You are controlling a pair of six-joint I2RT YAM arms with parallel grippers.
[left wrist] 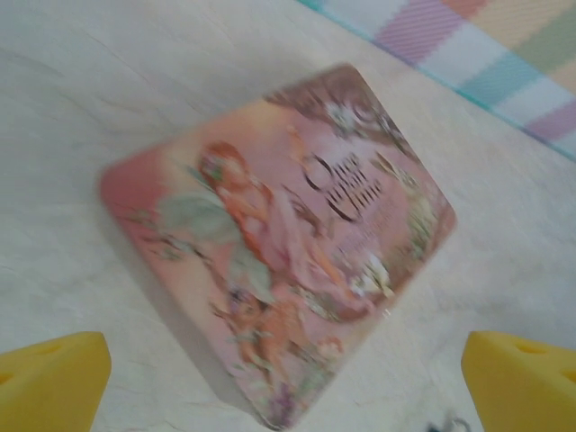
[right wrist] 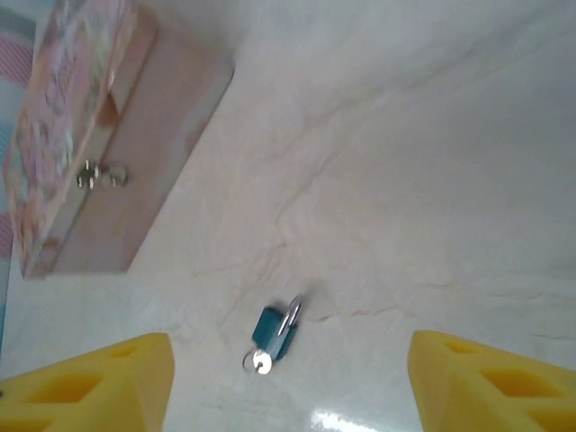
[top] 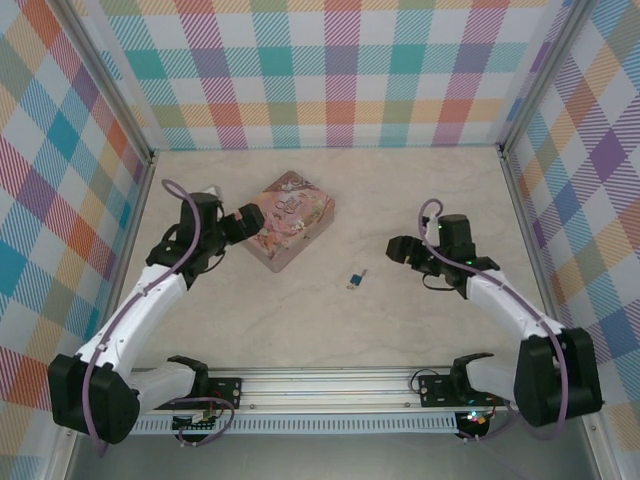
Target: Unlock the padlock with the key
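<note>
While the right jaws stand apart and empty, the padlock [right wrist: 274, 328] lies on the counter [right wrist: 432, 180] ahead, between their tips, key [right wrist: 259, 362] at its near end; beyond, the left jaws gape wide at the pink tin [left wrist: 270, 234].

place: lab test booth | signs: checked panels [top: 340, 70] wall the tabletop [top: 400, 200] ahead of and beside left arm [top: 140, 302], right arm [top: 500, 300] | metal rail [top: 330, 385] carries their bases

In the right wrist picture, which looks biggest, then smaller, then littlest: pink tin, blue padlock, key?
Largest: pink illustrated rectangular tin box.
Then: small blue padlock with silvery shackle.
Smallest: tiny metal key.
</note>
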